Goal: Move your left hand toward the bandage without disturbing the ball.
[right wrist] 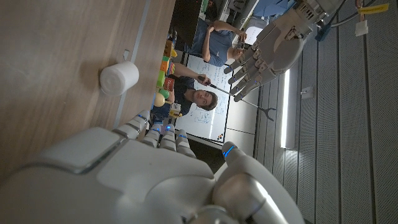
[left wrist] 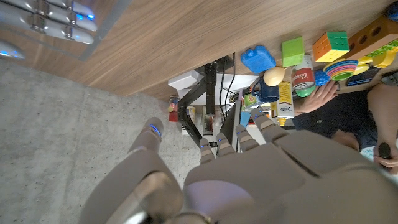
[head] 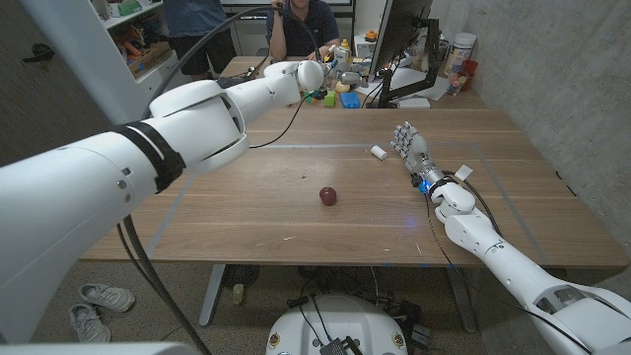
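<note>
A small white roll of bandage (head: 378,152) lies on the wooden table (head: 246,207), right of the middle. The dark red ball (head: 327,195) sits nearer me, near the table's centre. My left hand (head: 312,75) hangs in the air over the far edge, well back and to the left of the bandage and far from the ball. The right wrist view shows the left hand (right wrist: 273,46) with fingers spread and nothing in it, well away from the bandage (right wrist: 119,77). My right hand (head: 412,148) is low over the table just right of the bandage, fingers straight and empty.
Colourful toy blocks (left wrist: 311,46), cans (left wrist: 303,74) and a monitor (head: 399,39) crowd the far edge of the table. Two people (head: 296,25) are behind it. Pale tape lines (head: 296,146) mark a rectangle on the wood. The table's right edge runs along a concrete wall.
</note>
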Robot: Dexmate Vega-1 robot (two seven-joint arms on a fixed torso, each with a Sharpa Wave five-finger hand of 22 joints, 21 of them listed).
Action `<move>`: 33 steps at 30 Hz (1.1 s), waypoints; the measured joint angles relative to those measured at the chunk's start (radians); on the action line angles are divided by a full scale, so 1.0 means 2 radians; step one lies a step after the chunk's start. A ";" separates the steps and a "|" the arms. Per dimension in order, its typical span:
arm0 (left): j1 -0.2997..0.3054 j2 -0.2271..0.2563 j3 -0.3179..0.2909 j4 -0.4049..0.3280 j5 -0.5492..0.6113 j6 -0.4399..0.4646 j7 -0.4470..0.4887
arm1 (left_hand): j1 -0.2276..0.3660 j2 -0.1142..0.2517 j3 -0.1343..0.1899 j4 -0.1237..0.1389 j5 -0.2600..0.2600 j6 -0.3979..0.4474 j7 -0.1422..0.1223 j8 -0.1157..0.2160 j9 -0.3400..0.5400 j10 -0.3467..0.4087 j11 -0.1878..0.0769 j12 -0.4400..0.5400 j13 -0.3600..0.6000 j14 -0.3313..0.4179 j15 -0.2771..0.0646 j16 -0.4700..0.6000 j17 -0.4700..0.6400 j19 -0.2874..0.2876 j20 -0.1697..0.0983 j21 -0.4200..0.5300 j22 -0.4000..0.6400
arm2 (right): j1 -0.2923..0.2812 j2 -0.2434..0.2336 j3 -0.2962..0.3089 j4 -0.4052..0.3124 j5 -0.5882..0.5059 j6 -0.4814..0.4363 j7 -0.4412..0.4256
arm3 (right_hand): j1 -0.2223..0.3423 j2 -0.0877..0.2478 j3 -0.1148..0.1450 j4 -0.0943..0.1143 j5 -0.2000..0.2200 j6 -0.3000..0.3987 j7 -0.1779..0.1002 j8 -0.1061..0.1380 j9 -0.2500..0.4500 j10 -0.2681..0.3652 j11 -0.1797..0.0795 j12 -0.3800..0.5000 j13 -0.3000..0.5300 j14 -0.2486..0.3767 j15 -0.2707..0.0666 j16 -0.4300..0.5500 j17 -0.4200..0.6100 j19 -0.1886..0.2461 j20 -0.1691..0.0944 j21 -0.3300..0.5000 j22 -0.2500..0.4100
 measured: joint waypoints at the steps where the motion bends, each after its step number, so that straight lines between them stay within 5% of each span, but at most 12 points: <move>1: -0.001 -0.002 0.003 0.000 -0.002 0.005 0.000 | 0.003 -0.003 0.001 -0.002 0.000 0.004 0.000 0.000 0.000 0.004 -0.001 0.000 0.000 0.004 0.001 0.000 0.000 0.002 0.002 0.000 0.000 | 0.000 0.000 0.000 0.000 0.000 0.000 0.000 | 0.000 0.000 0.000 0.000 0.000 0.002 0.002 0.000 0.000 0.000 0.000 0.000 0.000 0.000 0.000 0.000 0.000 0.000 0.000 0.000 0.000; 12: -0.007 -0.028 0.051 0.004 -0.104 0.071 -0.035 | 0.018 -0.018 -0.002 -0.009 0.004 0.022 0.001 0.007 0.003 0.021 -0.003 0.002 0.000 0.018 0.000 0.002 0.000 0.013 0.000 0.000 -0.003 | 0.001 0.003 0.001 0.009 0.003 0.003 0.003 | 0.000 0.000 0.000 0.000 0.000 0.003 0.003 0.000 0.000 0.000 0.000 0.000 0.000 0.000 0.000 0.000 0.000 0.000 0.000 0.000 0.000; 33: -0.011 -0.055 0.075 0.006 -0.144 0.092 -0.053 | 0.036 -0.024 -0.004 -0.011 0.008 0.048 0.001 0.016 0.002 0.033 -0.004 0.002 0.000 0.018 0.000 0.002 0.000 0.010 0.004 -0.002 -0.002 | -0.001 0.005 0.004 0.015 0.008 0.007 0.007 | 0.000 0.000 0.000 0.000 0.000 0.003 0.003 0.000 0.000 0.000 0.000 0.000 0.000 0.000 0.000 0.000 0.000 0.002 -0.002 0.002 0.000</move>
